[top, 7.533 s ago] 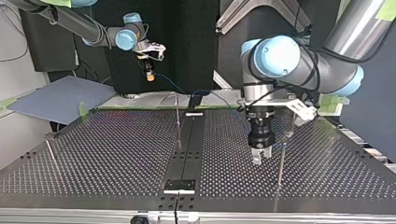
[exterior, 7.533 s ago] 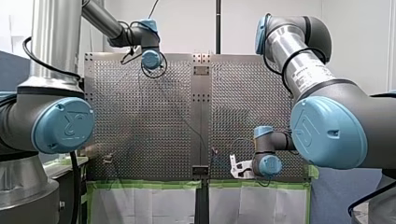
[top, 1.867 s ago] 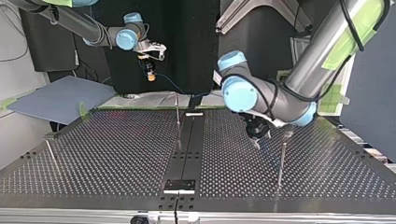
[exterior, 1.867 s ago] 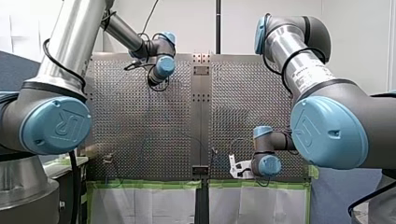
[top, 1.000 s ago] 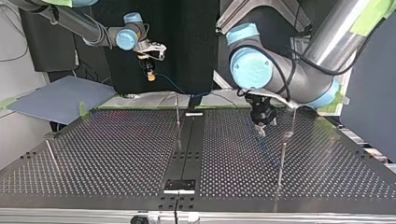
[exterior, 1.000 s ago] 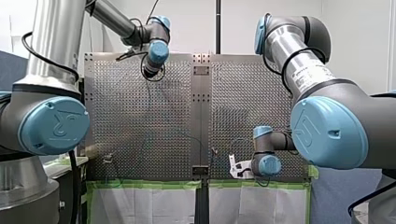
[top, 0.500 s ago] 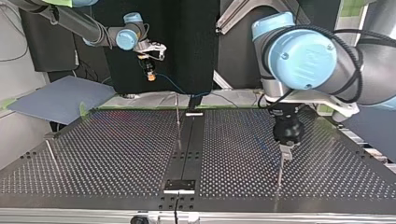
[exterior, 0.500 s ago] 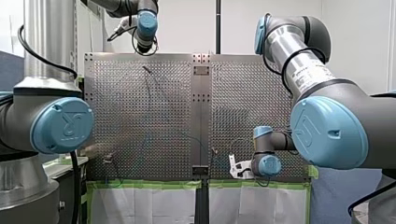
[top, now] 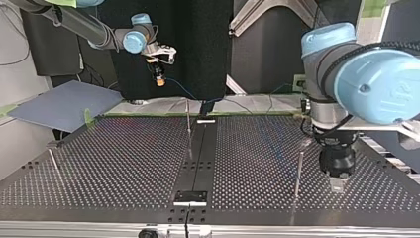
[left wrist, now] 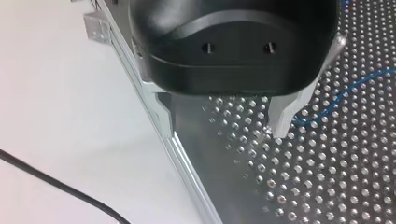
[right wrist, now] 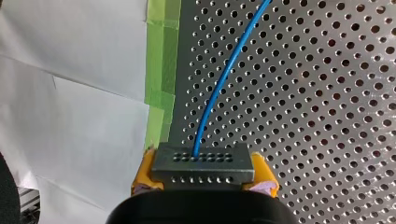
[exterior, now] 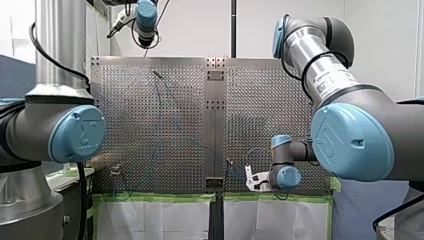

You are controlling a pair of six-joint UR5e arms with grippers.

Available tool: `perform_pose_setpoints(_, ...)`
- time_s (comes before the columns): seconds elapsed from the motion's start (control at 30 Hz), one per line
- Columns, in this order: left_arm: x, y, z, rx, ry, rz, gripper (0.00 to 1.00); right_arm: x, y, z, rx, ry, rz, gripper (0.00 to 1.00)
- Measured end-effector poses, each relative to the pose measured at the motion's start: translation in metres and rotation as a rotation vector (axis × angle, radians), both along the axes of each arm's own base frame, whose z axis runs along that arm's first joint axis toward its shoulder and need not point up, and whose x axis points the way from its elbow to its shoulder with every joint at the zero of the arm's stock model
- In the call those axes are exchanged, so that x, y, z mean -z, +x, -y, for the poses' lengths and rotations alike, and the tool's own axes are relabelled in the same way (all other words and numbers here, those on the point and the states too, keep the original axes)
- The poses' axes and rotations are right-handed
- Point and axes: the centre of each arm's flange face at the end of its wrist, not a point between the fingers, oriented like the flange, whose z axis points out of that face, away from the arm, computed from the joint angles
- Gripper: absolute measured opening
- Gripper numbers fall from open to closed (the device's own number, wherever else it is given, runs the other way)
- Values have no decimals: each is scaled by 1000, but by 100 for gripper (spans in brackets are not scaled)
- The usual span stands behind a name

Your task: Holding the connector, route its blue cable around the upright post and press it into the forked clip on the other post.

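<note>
While my right gripper (right wrist: 204, 175) clamps the grey rectangular connector (right wrist: 204, 161) trailing a thin blue cable (right wrist: 224, 78), my left gripper (left wrist: 224, 119) gapes wide, empty.

The worktop (top: 124, 163) is a grey metal plate perforated all over, split down the middle by a dark strip (top: 198, 153). In the top view a thin post (top: 188, 126) stands just beside the strip, a second post (top: 297, 176) at the right and a third post (top: 54, 163) near the left edge. A blue cable (left wrist: 345, 93) lies across the holes, and green tape (exterior: 160, 197) borders the edge above white paper (exterior: 155, 220).
</note>
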Motion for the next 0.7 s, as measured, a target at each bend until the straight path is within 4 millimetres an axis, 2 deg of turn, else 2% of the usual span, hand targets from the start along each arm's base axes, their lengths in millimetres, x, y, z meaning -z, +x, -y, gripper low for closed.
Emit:
perform_pose_setpoints(0.13, 2, 18, -12, -2, -33, -24, 100, 0, 0, 0, 0, 1, 0, 0)
perform_pose_setpoints(0.23, 2, 23, -17, 5, -58, -37, 100, 0, 0, 0, 0, 1, 0, 0)
perform_pose_setpoints(0.7, 14, 16, -6, 102, -172, -136, 100, 0, 0, 0, 0, 1, -1, 0)
